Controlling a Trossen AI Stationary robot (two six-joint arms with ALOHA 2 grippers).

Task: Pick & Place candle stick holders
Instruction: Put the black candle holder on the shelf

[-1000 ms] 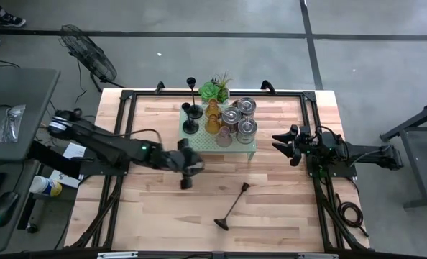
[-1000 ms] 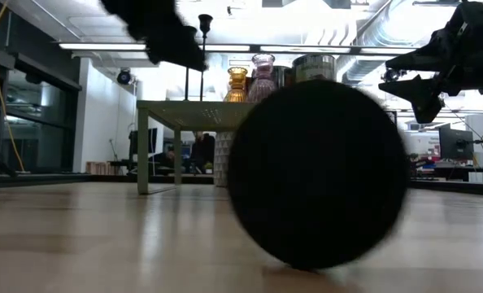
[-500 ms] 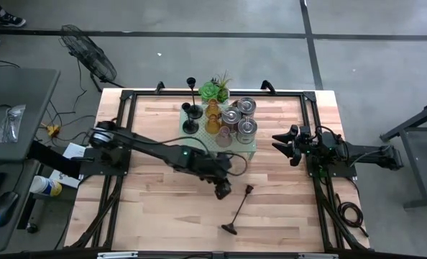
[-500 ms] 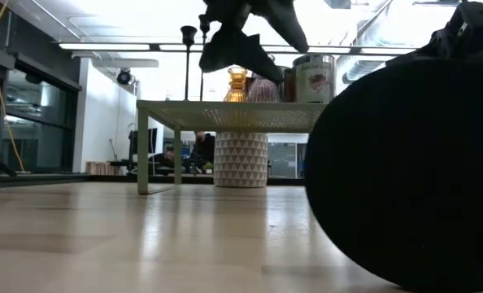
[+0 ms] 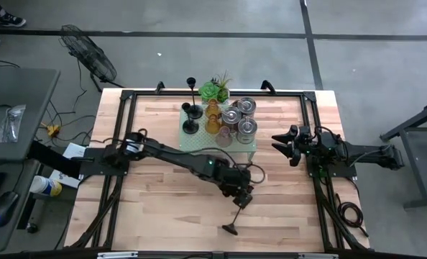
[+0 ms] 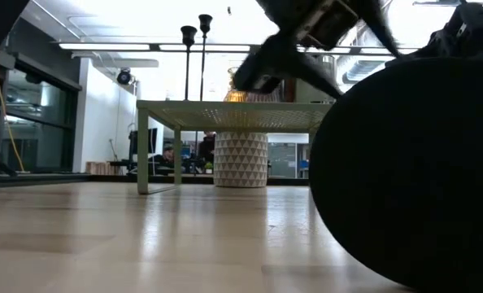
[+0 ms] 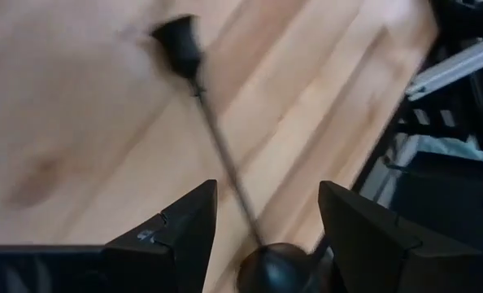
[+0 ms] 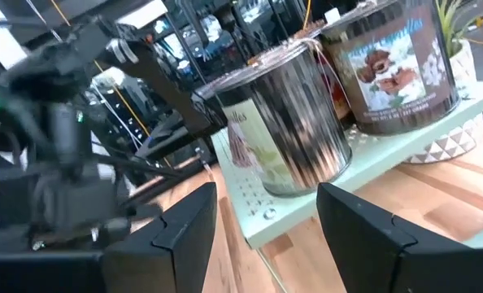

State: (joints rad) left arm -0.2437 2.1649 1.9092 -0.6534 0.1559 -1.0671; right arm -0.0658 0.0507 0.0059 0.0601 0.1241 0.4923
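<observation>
A black candle stick holder (image 5: 235,218) lies on its side on the table near the front; its round base (image 6: 404,171) fills the right of the low view. My left gripper (image 5: 242,199) is open low over its upper end. In the left wrist view (image 7: 267,185) its fingers stand on either side of the thin stem (image 7: 217,138) without touching it. Two black holders (image 5: 191,108), two amber ones (image 5: 213,119) and silvery cylindrical ones (image 5: 242,119) stand on the pale green stand (image 5: 199,141). My right gripper (image 5: 277,145) is open and empty, right of the stand.
A green spiky potted plant (image 5: 215,90) stands behind the pale green stand. A black frame (image 5: 315,180) runs along the table's edges. Bare wood lies left of and in front of the stand (image 5: 156,201).
My left gripper has swept from the table's left-middle toward the right and near edge and has come down over the fallen black holder. The holder's base shifted a little toward the near right early on and then lay still.
</observation>
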